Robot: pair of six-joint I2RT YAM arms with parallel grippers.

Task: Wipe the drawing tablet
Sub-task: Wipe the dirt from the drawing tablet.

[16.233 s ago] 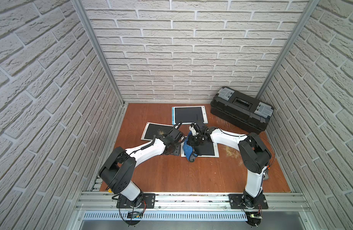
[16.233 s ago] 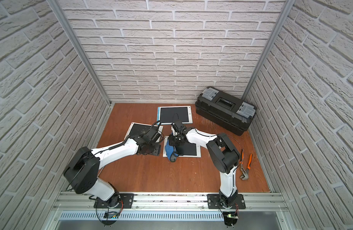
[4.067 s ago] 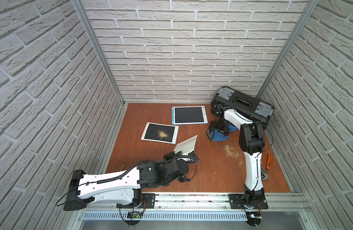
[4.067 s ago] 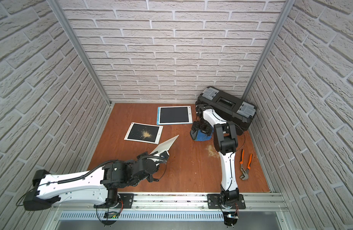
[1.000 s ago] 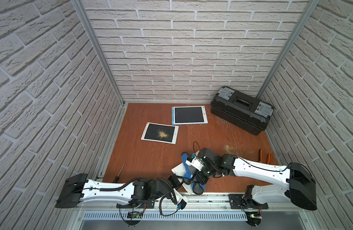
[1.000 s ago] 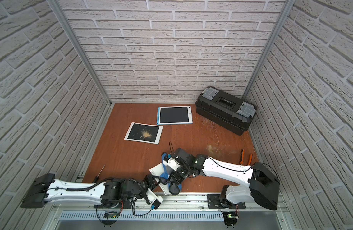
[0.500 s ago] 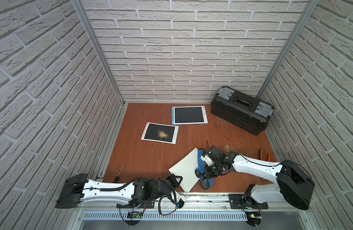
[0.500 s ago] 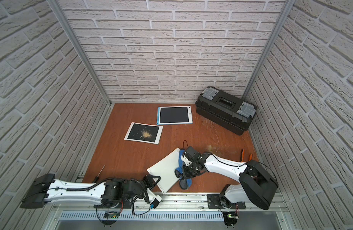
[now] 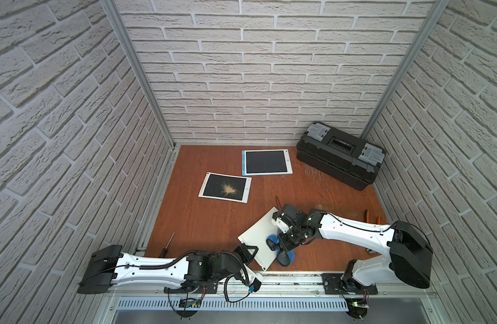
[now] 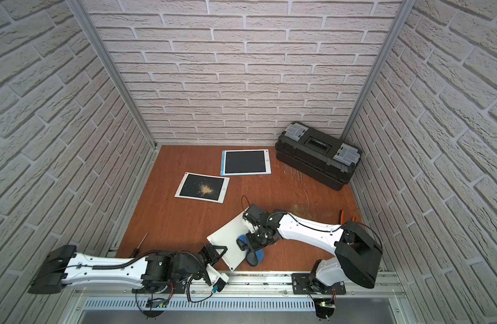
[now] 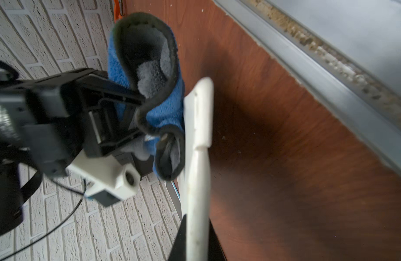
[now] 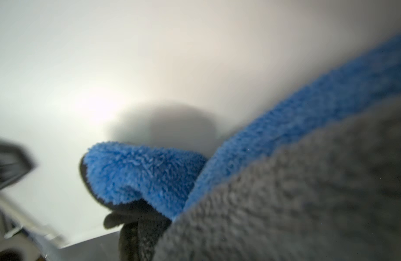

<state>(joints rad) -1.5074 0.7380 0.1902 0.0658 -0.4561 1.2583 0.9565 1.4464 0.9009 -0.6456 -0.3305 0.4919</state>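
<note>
Currently, left fingers (image 9: 247, 251) clamp tilted drawing tablet (image 9: 258, 238), right fingers (image 11: 113, 87) pinch blue cloth (image 11: 170, 108) against it, toolbox (image 9: 340, 157) lid closed.

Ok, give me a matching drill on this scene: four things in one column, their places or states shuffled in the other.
Things:
1. cloth
2. dusty tablet
3. toolbox
4. screwdriver

States:
A. closed, in the back corner
B. flat, tan powder on its screen
C. loose near the table edge
D. clamped in the right gripper, against the held tablet

Pairs: 1-D, 2-B, 3-A, 4-C
</note>
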